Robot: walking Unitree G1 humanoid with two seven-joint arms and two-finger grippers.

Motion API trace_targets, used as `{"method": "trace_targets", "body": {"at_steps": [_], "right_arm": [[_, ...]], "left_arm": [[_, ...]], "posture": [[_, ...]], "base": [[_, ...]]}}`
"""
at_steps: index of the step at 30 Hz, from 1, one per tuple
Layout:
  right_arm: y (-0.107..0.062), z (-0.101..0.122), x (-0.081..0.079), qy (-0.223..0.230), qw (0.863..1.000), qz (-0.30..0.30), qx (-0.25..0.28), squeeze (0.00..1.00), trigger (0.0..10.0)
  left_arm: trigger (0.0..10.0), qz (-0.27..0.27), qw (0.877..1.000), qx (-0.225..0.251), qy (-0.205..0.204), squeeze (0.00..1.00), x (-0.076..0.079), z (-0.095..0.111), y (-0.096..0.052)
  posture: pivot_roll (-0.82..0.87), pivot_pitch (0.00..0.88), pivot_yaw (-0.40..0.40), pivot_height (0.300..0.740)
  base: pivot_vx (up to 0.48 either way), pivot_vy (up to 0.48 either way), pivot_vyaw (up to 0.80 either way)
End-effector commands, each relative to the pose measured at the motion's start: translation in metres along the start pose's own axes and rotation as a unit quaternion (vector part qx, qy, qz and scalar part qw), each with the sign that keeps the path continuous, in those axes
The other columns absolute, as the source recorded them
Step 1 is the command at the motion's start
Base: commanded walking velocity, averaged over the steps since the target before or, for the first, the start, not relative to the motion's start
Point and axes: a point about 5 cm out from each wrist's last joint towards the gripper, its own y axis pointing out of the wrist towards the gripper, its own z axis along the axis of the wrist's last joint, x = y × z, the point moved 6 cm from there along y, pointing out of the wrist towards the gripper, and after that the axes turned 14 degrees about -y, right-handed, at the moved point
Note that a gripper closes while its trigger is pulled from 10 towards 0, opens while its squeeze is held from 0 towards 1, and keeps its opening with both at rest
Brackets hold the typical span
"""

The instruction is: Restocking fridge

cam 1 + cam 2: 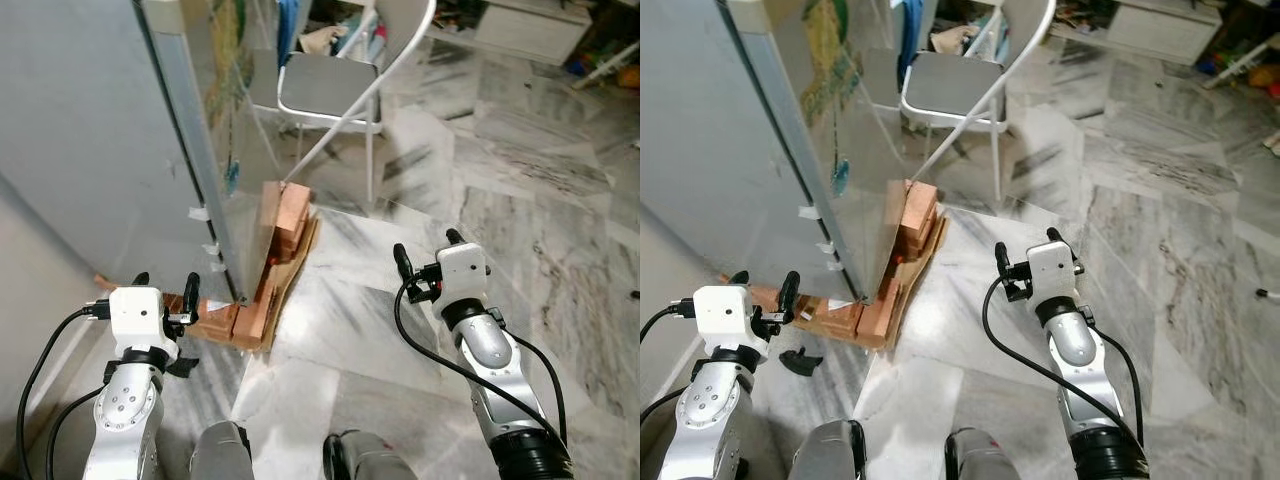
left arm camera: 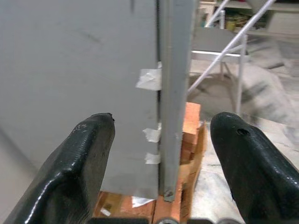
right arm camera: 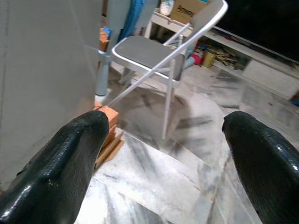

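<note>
**Inspector:** Where is the fridge?

**Operator:** I see the fridge [image 1: 90,150] ahead on my left, raised on bricks [image 1: 285,225]. Its door edge [image 2: 174,93] runs vertically, straight ahead of the left gripper [image 1: 165,295].

**Inspector:** Grippers?

**Operator:** Both are spread apart and empty. The right gripper [image 1: 427,262] hangs over the marble floor [image 1: 520,190], so I judge the left nearer.

**Fridge corner ahead, chair behind**

The fridge [image 1: 90,150] stands at the left, its near corner resting on stacked bricks [image 1: 285,225] and cardboard [image 1: 290,275] on the marble floor [image 1: 500,180]; the folding chair [image 1: 335,85] stands behind the bricks, further back; the left gripper [image 1: 165,292] hangs just before the fridge's corner; the right gripper [image 1: 428,255] is well to the right, over bare floor.
</note>
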Motion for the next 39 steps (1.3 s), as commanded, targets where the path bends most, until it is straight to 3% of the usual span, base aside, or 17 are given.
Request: {"method": "trace_targets", "body": {"at_steps": [1,6,15,24,25,26,29,35,39], "right_arm": [[-0.001,0.000,0.003,0.001,1.000,-0.002,0.000,0.00,10.0],[-0.001,0.001,0.003,0.002,1.000,-0.003,0.000,0.00,10.0],[-0.018,-0.002,0.005,0.002,1.000,-0.001,-0.008,0.00,10.0],[-0.021,-0.003,0.005,0.004,1.000,-0.002,-0.010,0.00,10.0],[-0.044,-0.016,0.011,0.006,0.999,-0.019,-0.033,0.00,10.0],[-0.054,-0.021,0.015,0.005,0.999,-0.026,-0.044,0.00,10.0],[-0.062,-0.028,0.016,0.006,0.998,-0.032,-0.058,0.00,10.0],[-0.062,-0.033,0.017,0.006,0.997,-0.037,-0.066,0.00,10.0],[-0.062,-0.034,0.018,0.011,0.997,-0.041,-0.062,0.00,10.0]], "left_arm": [[10.0,-0.008,1.000,-0.002,-0.006,0.00,0.003,-0.002,-0.001],[10.0,-0.012,1.000,0.000,-0.003,0.00,0.005,-0.001,0.000],[10.0,-0.013,1.000,0.002,0.000,0.00,0.004,-0.001,-0.001],[10.0,-0.012,1.000,0.001,0.000,0.00,0.003,-0.001,-0.001],[10.0,-0.003,1.000,-0.001,0.003,0.00,-0.001,-0.002,-0.006],[10.0,0.001,1.000,-0.002,0.003,0.00,-0.003,-0.003,-0.008],[10.0,-0.004,1.000,-0.001,0.005,0.00,-0.003,-0.002,-0.008],[10.0,-0.021,0.999,-0.003,0.027,0.00,-0.004,0.002,-0.002],[10.0,-0.011,0.999,-0.003,0.030,0.00,-0.016,0.006,-0.001]], "posture": [[0.09,0.144,-0.085,0.740],[0.09,0.140,-0.085,0.740],[0.10,0.123,-0.087,0.740],[0.10,0.123,-0.087,0.740],[0.10,0.111,-0.079,0.740],[0.10,0.111,-0.077,0.740],[0.09,0.113,-0.073,0.740],[0.09,0.114,-0.072,0.740],[0.08,0.118,-0.061,0.740]], "base": [[0.251,0.000,-0.80],[0.266,0.000,-0.62],[0.269,0.000,0.00],[0.269,0.000,0.00],[0.000,0.000,0.00],[0.000,0.000,0.00],[0.000,0.000,0.00],[0.000,0.000,-0.40],[0.000,0.000,-0.80]]}}
